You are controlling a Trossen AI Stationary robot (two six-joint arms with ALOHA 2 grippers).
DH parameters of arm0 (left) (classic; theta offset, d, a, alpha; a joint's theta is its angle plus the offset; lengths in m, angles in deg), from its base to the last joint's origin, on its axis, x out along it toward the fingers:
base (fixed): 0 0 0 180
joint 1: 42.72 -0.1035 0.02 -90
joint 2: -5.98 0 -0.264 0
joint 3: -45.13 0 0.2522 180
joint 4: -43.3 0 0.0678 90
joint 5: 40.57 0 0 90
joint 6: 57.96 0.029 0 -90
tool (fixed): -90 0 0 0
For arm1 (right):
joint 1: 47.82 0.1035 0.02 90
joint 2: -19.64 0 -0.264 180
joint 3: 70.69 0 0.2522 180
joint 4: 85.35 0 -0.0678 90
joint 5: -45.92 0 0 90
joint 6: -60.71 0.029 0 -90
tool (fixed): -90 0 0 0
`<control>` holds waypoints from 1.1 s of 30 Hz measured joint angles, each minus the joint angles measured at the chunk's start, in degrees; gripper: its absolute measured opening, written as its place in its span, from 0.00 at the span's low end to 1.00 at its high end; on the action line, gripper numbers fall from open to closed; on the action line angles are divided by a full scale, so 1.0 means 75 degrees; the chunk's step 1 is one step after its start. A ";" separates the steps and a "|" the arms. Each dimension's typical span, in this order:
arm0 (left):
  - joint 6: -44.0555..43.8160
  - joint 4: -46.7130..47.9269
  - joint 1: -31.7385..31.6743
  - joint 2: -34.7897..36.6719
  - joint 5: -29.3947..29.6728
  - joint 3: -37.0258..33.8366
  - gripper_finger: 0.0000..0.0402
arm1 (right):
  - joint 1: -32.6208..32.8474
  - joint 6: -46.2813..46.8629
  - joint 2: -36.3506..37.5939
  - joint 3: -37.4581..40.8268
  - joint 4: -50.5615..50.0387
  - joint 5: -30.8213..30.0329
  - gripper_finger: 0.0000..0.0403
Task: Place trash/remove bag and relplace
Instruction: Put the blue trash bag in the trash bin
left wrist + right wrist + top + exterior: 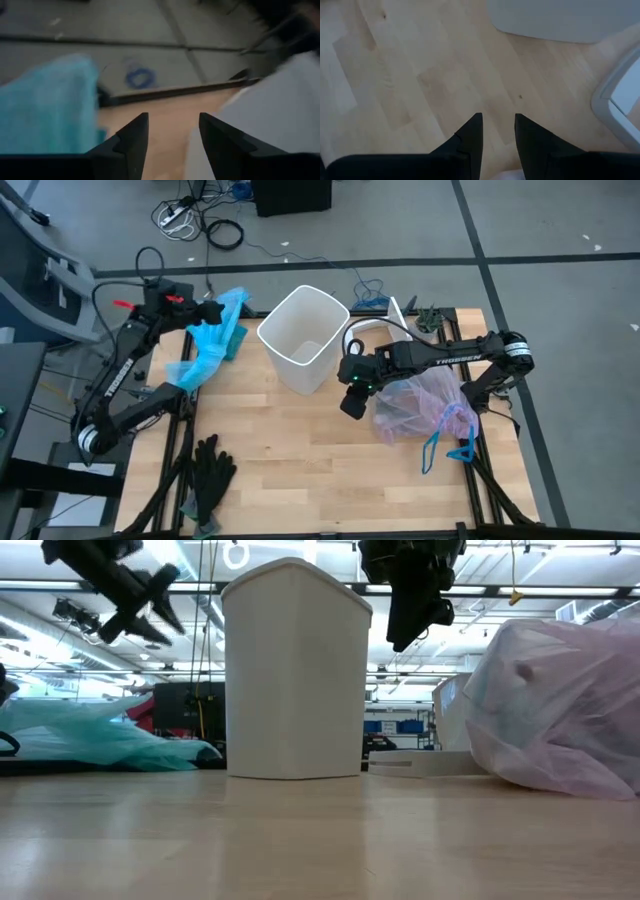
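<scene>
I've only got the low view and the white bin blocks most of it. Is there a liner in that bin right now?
Observer: No. From above, the white bin shows bare inner walls and nothing over its rim.
Operator: Which arm is the one at my upper left?
Observer: That's the left gripper, above the light-blue bag at the table's far left. Its wrist view shows it open and holding nothing.
Operator: Is anything on the table outside my picture?
Observer: Yes, black gloves lie near the front left edge.
</scene>
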 joint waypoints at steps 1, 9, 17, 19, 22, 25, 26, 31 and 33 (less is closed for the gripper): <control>0.0069 0.0256 0.0003 -0.0144 0.0209 0.0050 0.46 | 0.0000 0.0000 0.0000 0.0000 0.0001 0.0000 0.25; 0.0233 0.1476 0.0694 -0.1367 0.1747 0.0808 0.46 | -0.0017 0.0000 0.0000 0.0003 0.0014 -0.0006 0.25; 0.0774 0.3178 0.1637 -0.2748 0.3789 0.2129 0.39 | -0.0017 0.0015 0.0000 0.0003 0.0033 -0.0012 0.25; 0.0971 0.3762 0.1743 -0.3116 0.4155 0.2445 0.39 | -0.0017 0.0015 0.0000 0.0003 0.0033 -0.0012 0.25; 0.1182 0.4632 0.1836 -0.3671 0.4773 0.2749 0.39 | -0.0017 0.0015 0.0000 0.0003 0.0036 -0.0015 0.25; 0.1201 0.4976 0.1891 -0.4092 0.4912 0.2814 0.39 | -0.0017 0.0015 0.0000 0.0003 0.0043 -0.0017 0.25; 0.1201 0.4979 0.1896 -0.4202 0.4915 0.2814 0.39 | -0.0017 0.0015 0.0000 0.0003 0.0055 -0.0021 0.25; 0.1179 0.4968 0.1896 -0.4570 0.4915 0.2762 0.39 | 0.0009 0.0012 0.0000 0.0003 0.0164 -0.0029 0.25; 0.1161 0.4973 0.1893 -0.4706 0.4915 0.2762 0.39 | 0.0029 0.0012 0.0000 0.0003 0.0210 -0.0029 0.25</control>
